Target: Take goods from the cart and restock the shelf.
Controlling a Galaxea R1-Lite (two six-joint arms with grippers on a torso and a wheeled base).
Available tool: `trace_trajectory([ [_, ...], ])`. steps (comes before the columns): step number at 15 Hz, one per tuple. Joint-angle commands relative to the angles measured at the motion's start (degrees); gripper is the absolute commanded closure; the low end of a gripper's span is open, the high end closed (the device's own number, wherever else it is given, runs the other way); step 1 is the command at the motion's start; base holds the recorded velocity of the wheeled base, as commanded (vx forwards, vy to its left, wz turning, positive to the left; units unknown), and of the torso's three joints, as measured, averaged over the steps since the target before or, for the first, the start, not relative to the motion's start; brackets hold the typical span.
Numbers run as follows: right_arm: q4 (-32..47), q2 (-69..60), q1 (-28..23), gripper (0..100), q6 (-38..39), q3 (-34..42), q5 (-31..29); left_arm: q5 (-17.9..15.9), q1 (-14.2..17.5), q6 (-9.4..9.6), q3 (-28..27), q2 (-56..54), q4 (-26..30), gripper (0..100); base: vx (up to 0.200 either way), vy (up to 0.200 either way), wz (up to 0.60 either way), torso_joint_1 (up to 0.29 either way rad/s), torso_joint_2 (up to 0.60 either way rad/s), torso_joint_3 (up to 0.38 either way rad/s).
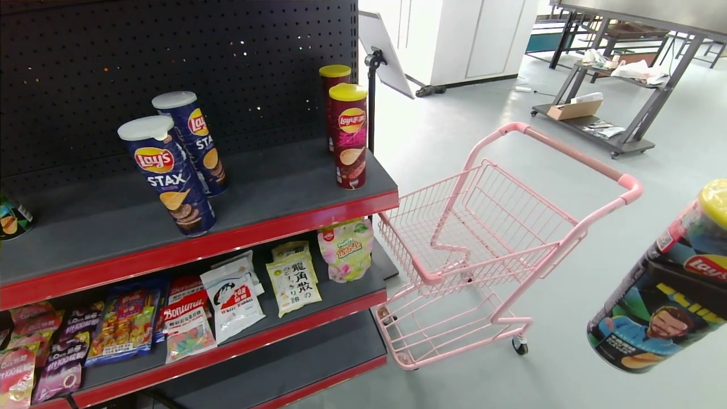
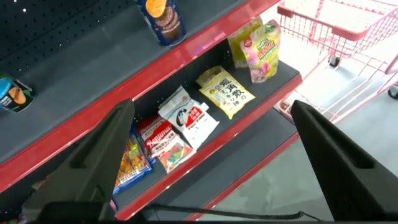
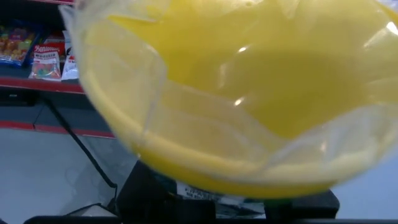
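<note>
A chip can [image 1: 653, 307] with a yellow lid [image 3: 249, 93] hangs tilted in the air at the far right, beside the pink cart [image 1: 573, 230]. My right gripper [image 1: 696, 292] is shut on it. The cart's basket holds nothing. On the upper shelf [image 1: 272, 193] stand two blue chip cans [image 1: 170, 176] at the left and two maroon cans with yellow lids [image 1: 349, 136] at the right end. My left gripper [image 2: 211, 118] is open with nothing between its fingers, out in front of the shelves, facing the lower shelf's snack bags [image 2: 186, 124].
The lower shelf [image 1: 341, 295] holds several snack bags; the bottom shelf [image 1: 295, 363] is bare. A stand with a tilted board [image 1: 386, 57] is behind the shelf's right end. A metal rack [image 1: 613, 113] stands far back on the grey floor.
</note>
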Motion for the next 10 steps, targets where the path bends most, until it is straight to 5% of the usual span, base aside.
trace_trajectory([
  [1,-0.04,0.24,-0.03,100,0.01,0.1,-0.16,0.01,0.01,0.06,0.2,0.13,-0.03,0,0.0,0.0,0.0,0.027,-0.05,-0.036],
  [10,-0.04,0.77,-0.47,100,-0.08,0.46,-0.07,0.01,0.01,-0.03,0.29,0.05,-0.03,0,0.0,0.0,0.6,0.008,0.0,-0.003],
])
